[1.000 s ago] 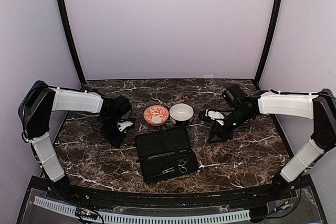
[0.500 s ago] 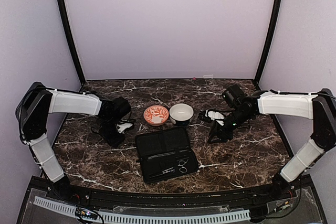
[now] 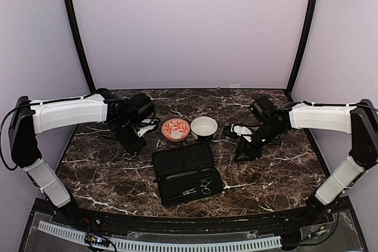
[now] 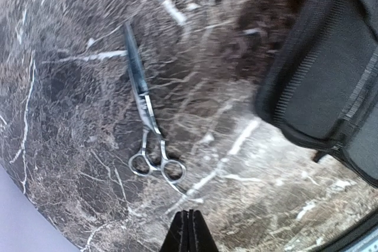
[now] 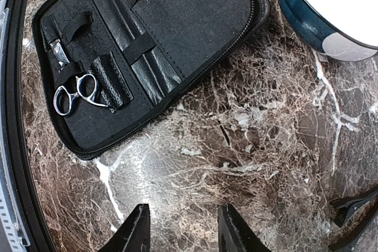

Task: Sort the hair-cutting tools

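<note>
Left gripper (image 4: 189, 232) jaws pressed together, holding nothing; loose scissors (image 4: 148, 123) flat on marble (image 4: 248, 163) at its 11 o'clock, case (image 4: 331, 81) at 2 o'clock; right gripper (image 5: 183, 228) parted, empty. Risk: closed tips descending would skid the thin blades aside; must part first.

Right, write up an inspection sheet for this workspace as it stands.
Surface: dark marble table, white-veined.
Job's things: loose scissors on the marble left of the case; second scissors tucked in the open black case.
Clutter: orange-patterned bowl, white bowl, black clips.
Grippers: left gripper, jaws shut, empty; right gripper, jaws open, empty.
Cables: thin black cable along the left arm.
Surroundings: plain pale walls, black corner posts.
</note>
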`<state>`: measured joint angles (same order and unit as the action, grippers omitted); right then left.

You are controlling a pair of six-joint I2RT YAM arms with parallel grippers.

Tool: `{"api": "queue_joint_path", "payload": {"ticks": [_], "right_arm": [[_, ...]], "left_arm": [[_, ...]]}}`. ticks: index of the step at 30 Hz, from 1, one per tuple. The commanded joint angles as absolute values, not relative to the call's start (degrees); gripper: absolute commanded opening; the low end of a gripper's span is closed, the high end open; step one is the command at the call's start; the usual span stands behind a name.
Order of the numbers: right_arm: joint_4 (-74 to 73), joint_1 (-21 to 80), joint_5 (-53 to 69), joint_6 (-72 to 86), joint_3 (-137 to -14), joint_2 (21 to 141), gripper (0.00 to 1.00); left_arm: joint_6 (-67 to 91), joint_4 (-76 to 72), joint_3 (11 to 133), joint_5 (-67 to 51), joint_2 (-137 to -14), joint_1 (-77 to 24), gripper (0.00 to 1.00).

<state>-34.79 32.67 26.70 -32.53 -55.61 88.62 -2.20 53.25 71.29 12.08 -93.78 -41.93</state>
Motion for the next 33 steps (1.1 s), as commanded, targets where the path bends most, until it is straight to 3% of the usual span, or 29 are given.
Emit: {"api": "queue_joint_path", "payload": {"ticks": [1, 5, 9, 12, 17, 33], "right_arm": [[-35.2, 33.4, 26.4, -33.1, -57.2, 88.9, 0.38], [-35.2, 33.4, 26.6, -33.2, -57.2, 89.0, 0.38], [-35.3, 33.6, 26.7, -33.2, -57.3, 89.1, 0.38], [-35.2, 33.6, 26.5, -33.2, -57.0, 88.6, 0.38], [-35.2, 33.6, 26.1, -33.1, -57.1, 88.6, 0.38], [-35.2, 33.6, 25.8, -33.3, -57.0, 89.4, 0.38]], "left_arm": [[-0.3, 60.9, 73.5, 12.8, -91.7, -45.4, 0.00], [4.9, 62.3, 72.6, 19.4, -93.1, -45.0, 0.02], [9.3, 63.7, 73.1, 20.7, -97.7, -40.6, 0.27], [10.3, 61.8, 72.8, 19.9, -99.5, -36.4, 0.33], [7.0, 55.2, 71.4, 15.3, -99.9, -31.6, 0.34], [1.0, 45.8, 64.7, 9.3, -104.1, -28.0, 0.22]]}}
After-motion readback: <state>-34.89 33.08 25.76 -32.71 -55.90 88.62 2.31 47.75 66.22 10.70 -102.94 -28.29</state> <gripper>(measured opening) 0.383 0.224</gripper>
